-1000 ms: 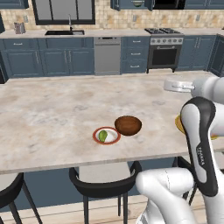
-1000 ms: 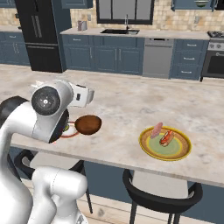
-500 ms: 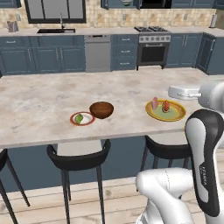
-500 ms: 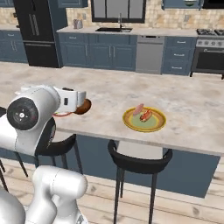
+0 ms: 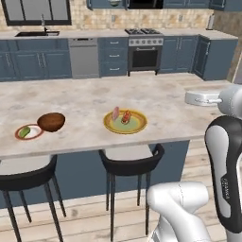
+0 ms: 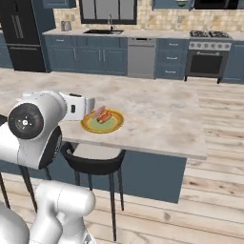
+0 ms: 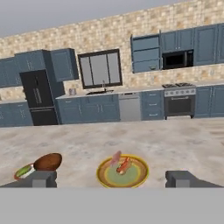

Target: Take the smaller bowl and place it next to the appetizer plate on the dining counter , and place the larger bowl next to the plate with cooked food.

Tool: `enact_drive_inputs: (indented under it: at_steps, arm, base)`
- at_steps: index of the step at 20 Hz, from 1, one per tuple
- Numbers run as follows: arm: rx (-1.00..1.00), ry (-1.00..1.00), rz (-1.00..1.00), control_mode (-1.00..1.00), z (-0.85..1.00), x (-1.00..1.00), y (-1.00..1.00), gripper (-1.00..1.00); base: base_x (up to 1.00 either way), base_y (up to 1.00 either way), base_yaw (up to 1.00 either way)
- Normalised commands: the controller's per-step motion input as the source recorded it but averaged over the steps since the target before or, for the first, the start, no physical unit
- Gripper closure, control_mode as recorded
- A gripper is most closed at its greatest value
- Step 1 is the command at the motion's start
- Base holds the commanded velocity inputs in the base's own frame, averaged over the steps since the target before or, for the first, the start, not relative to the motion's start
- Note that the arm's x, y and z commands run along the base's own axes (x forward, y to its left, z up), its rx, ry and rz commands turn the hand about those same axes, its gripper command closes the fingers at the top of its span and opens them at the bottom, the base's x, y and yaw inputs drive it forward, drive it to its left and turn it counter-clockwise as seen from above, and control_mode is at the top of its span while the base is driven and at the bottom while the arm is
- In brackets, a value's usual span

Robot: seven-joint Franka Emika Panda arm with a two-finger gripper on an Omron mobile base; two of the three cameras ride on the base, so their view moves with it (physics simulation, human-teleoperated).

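Note:
The smaller bowl [image 5: 51, 121], glossy brown, sits on the dining counter [image 5: 165, 108] touching the red-rimmed appetizer plate [image 5: 26, 132] with its green piece. To their right lies the yellow plate with cooked food [image 5: 125, 121]. My gripper [image 5: 189, 98] hovers over the counter's right part, with that plate straight ahead, pointing across the counter. In the hand view my gripper [image 7: 111, 179] is open and empty, looking over the yellow plate [image 7: 122, 171], the brown bowl [image 7: 48, 162] and the appetizer plate [image 7: 22, 171]. In the right base view my gripper [image 6: 91, 106] hangs beside the yellow plate [image 6: 102, 121]. The larger bowl is out of view.
Black stools [image 5: 130, 165] stand along the counter's near side, one below the yellow plate [image 6: 93, 159]. The blue kitchen worktop with sink, dishwasher and stove [image 5: 144, 52] runs along the back wall, with a black fridge [image 6: 21, 28] at its left. Wooden floor lies past the counter's right end.
The base has driven to the right, so the counter and everything on it have slid left in both base views. The bowl and plates lie as before; the gripper stays open and empty.

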Motion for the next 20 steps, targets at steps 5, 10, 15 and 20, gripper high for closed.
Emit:
enact_drive_inputs:
  at_steps: [5,10,15,20]
  arm:
    - [0.00,0.00,0.00,1.00,0.00,0.00,0.00,-1.00]
    - [0.00,0.00,0.00,1.00,0.00,0.00,0.00,-1.00]
    - [0.00,0.00,0.00,1.00,0.00,0.00,0.00,-1.00]
    - [0.00,0.00,0.00,1.00,0.00,0.00,0.00,-1.00]
  base:
    - [-0.02,-1.00,-0.03]
    - [-0.12,-1.00,-0.01]
    - [-0.04,-1.00,-0.01]
    - [0.02,-1.00,0.00]
